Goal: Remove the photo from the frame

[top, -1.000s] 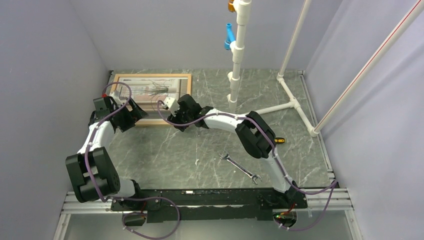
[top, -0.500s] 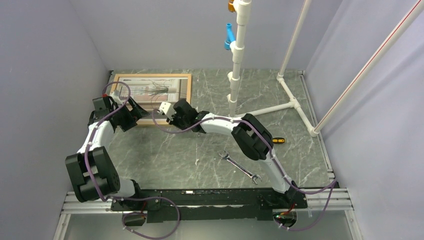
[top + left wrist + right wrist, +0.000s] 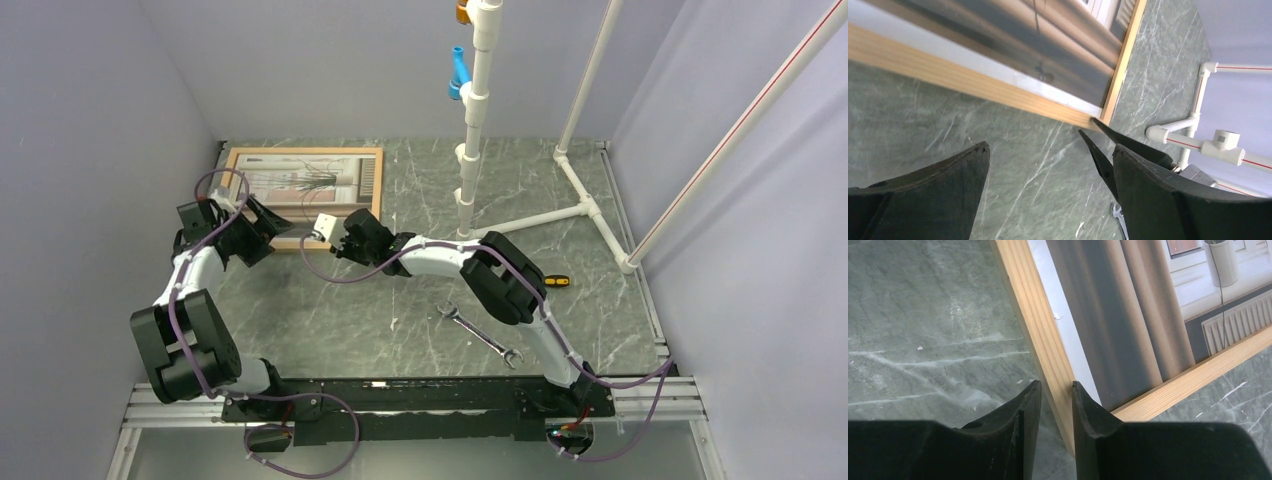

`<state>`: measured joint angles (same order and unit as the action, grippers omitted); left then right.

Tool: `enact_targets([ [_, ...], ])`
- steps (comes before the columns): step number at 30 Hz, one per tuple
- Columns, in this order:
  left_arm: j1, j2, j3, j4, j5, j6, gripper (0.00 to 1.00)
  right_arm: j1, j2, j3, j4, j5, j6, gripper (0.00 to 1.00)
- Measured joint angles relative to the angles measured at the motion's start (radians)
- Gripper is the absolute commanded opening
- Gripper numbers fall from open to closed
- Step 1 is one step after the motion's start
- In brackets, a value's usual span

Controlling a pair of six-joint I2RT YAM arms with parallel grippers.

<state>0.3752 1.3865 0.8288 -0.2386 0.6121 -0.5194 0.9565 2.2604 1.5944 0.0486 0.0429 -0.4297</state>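
**Right jaws closing astride the near rail; photo not yet out**

Table (image 3: 400, 300): the frame (image 3: 300, 153) lies flat in the far-left corner. From above it has not shifted over the last second. The photo (image 3: 300, 180) sits inside it, face up, under all four rails.

Right arm: it has kept the right gripper (image 3: 1054, 390) at the frame's near rail, just beside the near-right corner. The jaws have narrowed from about half open to roughly the rail's width, one finger on each side of the wood. I cannot tell whether the pads bite yet or hang just above.

Left gripper (image 3: 1050, 150): it has hardly moved. Its jaws are as wide as before and empty, over bare table just off the near rail.

Reading: this looks like the start of a pinch on the rail, to lift or steady the frame. The task is at an early stage.

Room: the frame's far and left rails run close to the back wall (image 3: 330, 70) and left wall (image 3: 100, 150), so there is little access there. The near and right sides are open. The pipe stand (image 3: 470, 150) is apart on the right. The wrench (image 3: 480, 335) and screwdriver (image 3: 558, 281) are well apart from the frame.
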Motion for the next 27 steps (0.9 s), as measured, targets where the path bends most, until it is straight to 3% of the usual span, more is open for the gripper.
enact_targets([
  [4,0.023,-0.039,-0.114,0.069,0.019,-0.089,0.93,0.005,0.0,-0.001,-0.004,-0.002,-0.013,0.33],
  [10,0.034,-0.212,-0.354,0.103,0.009,-0.287,0.93,0.01,0.001,0.0,-0.003,0.006,-0.039,0.0],
  [15,0.034,-0.385,-0.447,0.087,-0.04,-0.43,0.99,0.036,0.001,0.005,-0.009,0.002,-0.042,0.0],
  [23,0.034,-0.585,-0.569,0.122,-0.1,-0.602,0.99,0.055,-0.053,-0.071,-0.085,-0.055,0.051,0.0],
  [24,0.034,-0.596,-0.584,0.124,-0.105,-0.614,0.99,0.055,-0.072,-0.098,-0.088,-0.056,0.06,0.04],
  [25,0.034,-0.608,-0.597,0.125,-0.111,-0.628,1.0,0.055,-0.087,-0.117,-0.092,-0.053,0.068,0.16],
  [27,0.034,-0.62,-0.607,0.124,-0.119,-0.646,0.99,0.052,-0.092,-0.115,-0.111,-0.05,0.084,0.24],
])
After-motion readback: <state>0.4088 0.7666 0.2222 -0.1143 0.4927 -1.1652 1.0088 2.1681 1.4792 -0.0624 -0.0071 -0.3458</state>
